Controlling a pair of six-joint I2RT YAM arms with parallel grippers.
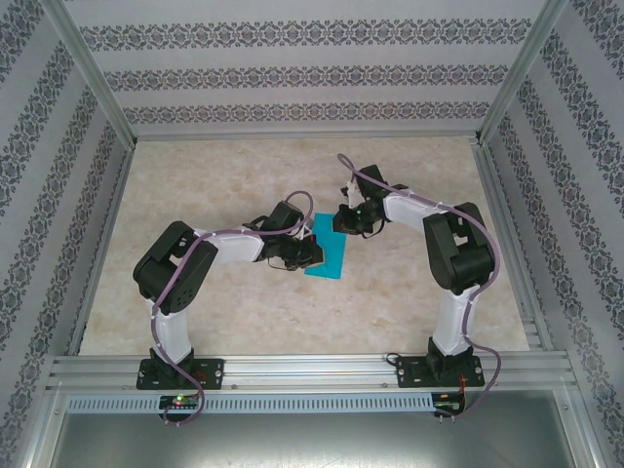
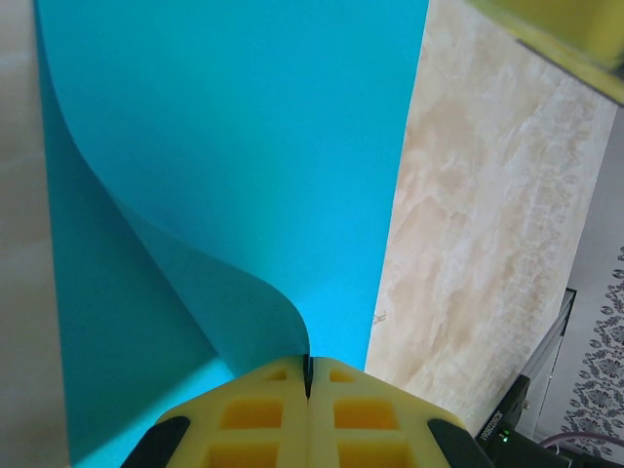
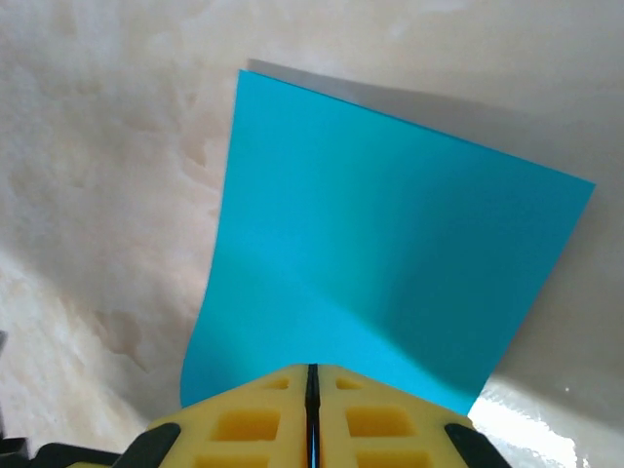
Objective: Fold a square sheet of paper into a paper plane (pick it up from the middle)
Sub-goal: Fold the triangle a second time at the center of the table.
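The teal-blue square sheet of paper (image 1: 327,255) lies mid-table between the two arms, partly lifted. In the left wrist view the sheet (image 2: 244,146) curls up from the table, and my left gripper (image 2: 308,375) is shut on its near edge. My right gripper (image 3: 313,378) is near the opposite edge of the sheet (image 3: 390,253), which bends upward toward the yellow fingers. From above, the left gripper (image 1: 304,252) sits at the sheet's left side and the right gripper (image 1: 343,222) at its upper right corner.
The marble-patterned tabletop (image 1: 244,185) stretches around the sheet. Patterned walls and aluminium frame posts (image 1: 93,78) enclose it, with a metal rail (image 1: 312,369) at the near edge by the arm bases.
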